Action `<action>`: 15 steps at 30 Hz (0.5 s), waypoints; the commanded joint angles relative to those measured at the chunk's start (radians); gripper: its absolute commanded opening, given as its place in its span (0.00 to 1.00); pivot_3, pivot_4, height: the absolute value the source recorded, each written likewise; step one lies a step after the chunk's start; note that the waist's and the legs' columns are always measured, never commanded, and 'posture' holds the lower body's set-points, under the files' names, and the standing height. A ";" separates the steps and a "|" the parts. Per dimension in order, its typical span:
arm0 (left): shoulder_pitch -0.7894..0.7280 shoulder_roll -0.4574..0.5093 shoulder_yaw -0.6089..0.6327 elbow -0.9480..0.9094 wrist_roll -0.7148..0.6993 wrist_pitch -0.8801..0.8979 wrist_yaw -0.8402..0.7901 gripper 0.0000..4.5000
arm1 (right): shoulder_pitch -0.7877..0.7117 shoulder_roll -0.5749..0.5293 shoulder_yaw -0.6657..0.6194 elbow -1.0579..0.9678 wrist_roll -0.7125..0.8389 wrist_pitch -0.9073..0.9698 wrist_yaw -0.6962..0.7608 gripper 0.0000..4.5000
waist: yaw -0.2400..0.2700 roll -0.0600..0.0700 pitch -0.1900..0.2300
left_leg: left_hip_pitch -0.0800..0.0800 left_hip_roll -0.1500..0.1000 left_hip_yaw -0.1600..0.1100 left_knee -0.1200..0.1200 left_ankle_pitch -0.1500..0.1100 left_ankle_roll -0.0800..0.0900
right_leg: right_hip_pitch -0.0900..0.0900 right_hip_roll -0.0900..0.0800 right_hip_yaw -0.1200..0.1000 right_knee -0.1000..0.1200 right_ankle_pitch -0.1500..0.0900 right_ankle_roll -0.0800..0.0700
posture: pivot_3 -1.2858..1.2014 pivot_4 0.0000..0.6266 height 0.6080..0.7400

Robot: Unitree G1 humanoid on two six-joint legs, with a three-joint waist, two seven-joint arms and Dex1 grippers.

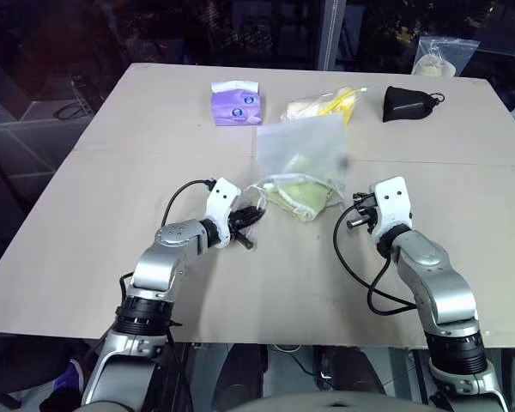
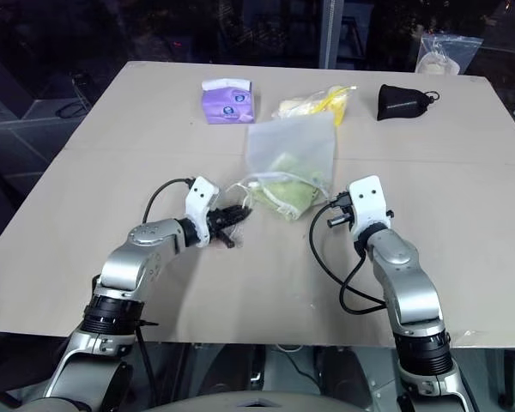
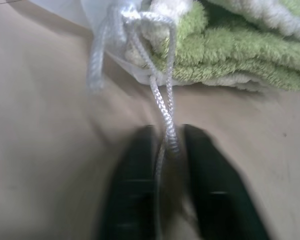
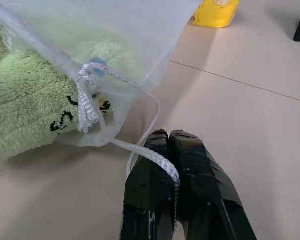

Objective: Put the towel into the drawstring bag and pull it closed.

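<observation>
Drawstring bag [image 1: 302, 154] holds towel [image 1: 299, 196]; left gripper [image 3: 166, 150] and right gripper [image 4: 169, 150] each pinch a cord loop [image 4: 140, 90], positioned to cinch the mouth.

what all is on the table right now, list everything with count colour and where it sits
drawstring bag: one, white semi-sheer, middle of the table, mouth toward the robot
towel: one, pale green, partly inside the bag, sticking out of its mouth
cords: two loops, white, running from the bag's mouth, one to each claw
tissue pack: one, purple, far side, left of centre
clear plastic bag: one, with yellow contents, far side, centre
pouch: one, black, far side, right
second clear bag: one, pale contents, far right edge
table: one, beige
left claw: black, shut on a cord left of the bag's mouth
right claw: black, shut on a cord right of the bag's mouth
</observation>
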 commanded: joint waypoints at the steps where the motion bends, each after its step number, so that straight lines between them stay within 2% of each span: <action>1: 0.005 -0.003 -0.008 0.009 0.022 -0.054 0.010 0.02 | -0.013 -0.007 -0.016 -0.059 -0.001 -0.008 -0.009 0.00 | 0.000 0.000 0.000 | 0.000 0.000 0.000 0.000 0.000 0.000 | 0.000 0.000 0.000 0.000 0.000 0.000 | 0.52 0.24 1.00; 5: -0.007 -0.018 0.063 0.018 0.031 -0.193 0.062 0.02 | -0.037 -0.014 -0.045 -0.083 0.002 -0.037 -0.018 0.00 | 0.001 0.000 0.000 | 0.000 0.000 0.000 0.001 0.000 0.000 | 0.000 0.000 0.001 0.000 0.000 0.000 | 0.52 0.24 1.00; 8: -0.067 0.028 0.105 0.040 0.060 -0.351 0.060 0.02 | -0.116 -0.038 -0.127 -0.135 0.034 -0.038 -0.015 0.00 | 0.001 0.000 0.000 | -0.001 0.000 0.000 0.001 0.000 0.000 | 0.000 0.000 0.000 0.000 0.000 0.000 | 0.52 0.24 1.00; 11: -0.186 0.091 0.128 0.101 0.086 -0.470 0.047 0.02 | -0.235 -0.118 -0.199 -0.188 0.082 0.017 0.028 0.00 | 0.002 0.000 0.001 | -0.001 0.000 0.000 0.001 0.000 0.000 | -0.001 0.000 0.000 0.000 0.000 0.000 | 0.52 0.24 1.00; 15: -0.401 0.093 0.199 0.213 0.051 -0.485 0.113 0.02 | -0.422 -0.192 -0.310 -0.254 0.228 0.213 0.072 0.00 | 0.006 0.000 0.000 | -0.002 0.000 -0.001 0.001 0.000 0.000 | 0.000 0.000 -0.002 -0.001 0.000 0.000 | 0.52 0.24 1.00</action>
